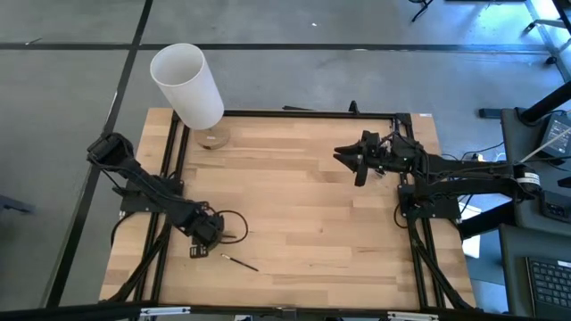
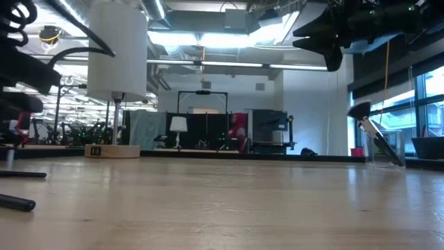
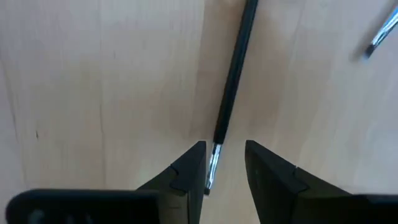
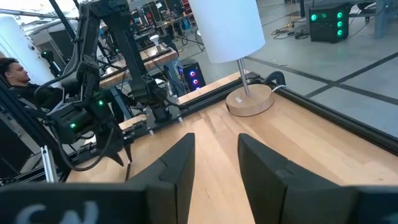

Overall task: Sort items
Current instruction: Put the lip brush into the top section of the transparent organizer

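Observation:
A slim brush (image 3: 233,74) with a dark handle and a silver ferrule lies flat on the wooden table (image 1: 303,214). My left gripper (image 3: 225,155) points down over its ferrule end, open, with one finger on each side of it. In the high view this gripper (image 1: 205,234) is near the table's front left and hides that brush. A second brush (image 1: 241,261) lies just to its right, and its tip shows in the left wrist view (image 3: 379,37). My right gripper (image 4: 214,168) hangs open and level above the table's right side (image 1: 357,165), holding nothing. My left gripper comes from above with its fingers across the brush at the silver ferrule (image 3: 213,163). The ferrule lies close against one finger (image 3: 193,168), with a gap to the other. I cannot tell whether that finger touches it. The brush rests flat on the table.
A big white cylinder (image 1: 187,85) stands on a round wooden base (image 1: 212,138) at the far left. Two dark brush handles (image 2: 17,203) show at the low view's left. A clear holder (image 2: 388,149) with a dark-tufted brush stands at its right. A black frame (image 1: 312,113) rims the table.

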Controlling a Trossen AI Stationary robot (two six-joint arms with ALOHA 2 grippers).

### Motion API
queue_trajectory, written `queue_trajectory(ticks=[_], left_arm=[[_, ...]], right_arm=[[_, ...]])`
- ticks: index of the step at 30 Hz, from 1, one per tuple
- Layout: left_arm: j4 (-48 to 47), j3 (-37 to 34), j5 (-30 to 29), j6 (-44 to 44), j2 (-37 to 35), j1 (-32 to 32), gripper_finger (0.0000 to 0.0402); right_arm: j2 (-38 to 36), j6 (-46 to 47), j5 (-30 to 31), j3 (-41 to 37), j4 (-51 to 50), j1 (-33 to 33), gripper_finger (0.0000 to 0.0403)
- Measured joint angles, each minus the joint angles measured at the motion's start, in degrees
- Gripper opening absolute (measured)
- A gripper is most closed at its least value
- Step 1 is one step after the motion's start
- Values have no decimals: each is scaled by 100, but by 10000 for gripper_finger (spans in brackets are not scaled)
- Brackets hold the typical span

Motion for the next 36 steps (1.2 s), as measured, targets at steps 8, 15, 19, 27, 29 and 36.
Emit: queue_trajectory(ticks=[8, 15, 19, 27, 29, 36], left_arm=[[205, -359, -15, -451, 79, -38, 90], [183, -358, -218, -139, 108, -47, 41], [77, -225, -357, 291, 161, -52, 11], [87, 114, -1270, 1422, 187, -23, 24], [31, 191, -1621, 1699, 184, -26, 24], [6, 634, -2765, 2858, 189, 222, 15]], right_arm=[[0, 0, -3, 0, 0, 0, 122], [0, -2, -4, 0, -4, 0, 122], [0, -2, -2, 0, -4, 0, 122], [56, -2, 4, 2, -9, 0, 122], [137, 0, 4, 2, -9, 0, 122], [547, 140, 4, 3, 45, 0, 122]])
